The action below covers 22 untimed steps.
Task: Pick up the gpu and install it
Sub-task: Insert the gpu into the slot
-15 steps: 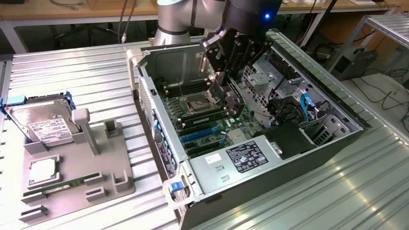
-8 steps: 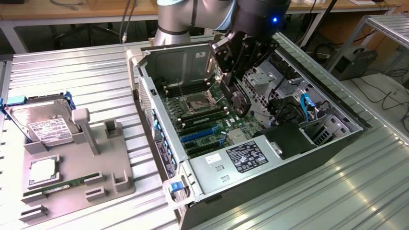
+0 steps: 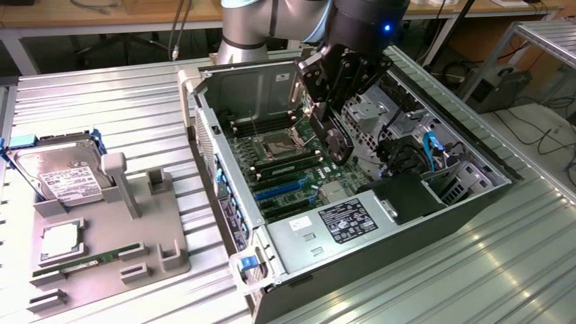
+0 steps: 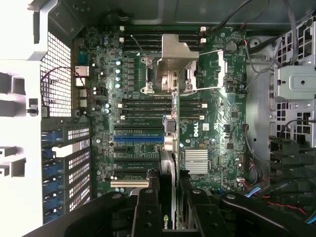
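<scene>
**Operator:** State the condition of the pincer (image 3: 330, 111).

**Technician:** It is closed on the graphics card (image 3: 336, 142). In the wrist view the two black fingers (image 4: 147, 207) press against opposite faces of the card (image 4: 168, 173), which is seen edge-on between them. The jaws stand at a moderate width, set by the thickness of the card.

**Operator:** Where is the card?

**Technician:** It hangs from the pincer (image 4: 170, 197), on edge and slightly tilted, inside the open computer case (image 3: 234, 88). It is black, with a round fan on one face.

**Operator:** What lies below the pincer?

**Technician:** The green motherboard (image 3: 288, 169). The free end of the card extends past the blue slot (image 4: 138, 139) and the memory slots. Whether the card touches the board cannot be told.

**Operator:** What else is near?

**Technician:** Beneath the free end of the card is the processor socket (image 4: 173, 64) with its metal frame. A small finned heat sink (image 4: 196, 160) sits just beside the card. The power supply (image 3: 333, 223), with its black label, occupies the near corner of the case.

**Operator:** And outside the case?

**Technician:** Well apart from the pincer, a grey holder (image 3: 153, 236) rests on the ribbed metal table (image 3: 108, 101). It carries a hard drive (image 3: 59, 172) and a memory stick (image 3: 77, 264).
</scene>
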Each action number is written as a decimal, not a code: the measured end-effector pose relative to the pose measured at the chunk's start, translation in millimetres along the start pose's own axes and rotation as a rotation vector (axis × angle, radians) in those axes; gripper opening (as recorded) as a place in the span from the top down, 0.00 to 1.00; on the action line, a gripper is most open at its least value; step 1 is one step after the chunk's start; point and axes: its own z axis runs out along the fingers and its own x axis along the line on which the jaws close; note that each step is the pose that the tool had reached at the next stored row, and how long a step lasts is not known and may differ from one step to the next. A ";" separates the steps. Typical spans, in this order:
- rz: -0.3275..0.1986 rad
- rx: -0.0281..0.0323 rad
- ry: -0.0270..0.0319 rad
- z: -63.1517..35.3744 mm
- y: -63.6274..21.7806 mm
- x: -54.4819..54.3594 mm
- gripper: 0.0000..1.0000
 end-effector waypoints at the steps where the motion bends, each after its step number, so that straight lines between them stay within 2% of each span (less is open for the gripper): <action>1: 0.000 0.0001 0.0000 0.0 0.0 0.0 0.74; 5: -0.003 0.0000 -0.0002 0.0 0.0 0.0 0.74; 10: -0.087 -0.0008 0.0037 0.4 0.0 0.0 0.74; 11: -0.121 -0.0012 0.0055 0.6 0.0 0.0 0.74; 19: -0.272 -0.0029 0.0133 1.7 -0.1 0.0 0.74; 20: -0.326 -0.0034 0.0158 2.2 -0.1 0.1 0.74; 22: -0.387 -0.0041 0.0186 2.8 -0.2 0.1 0.74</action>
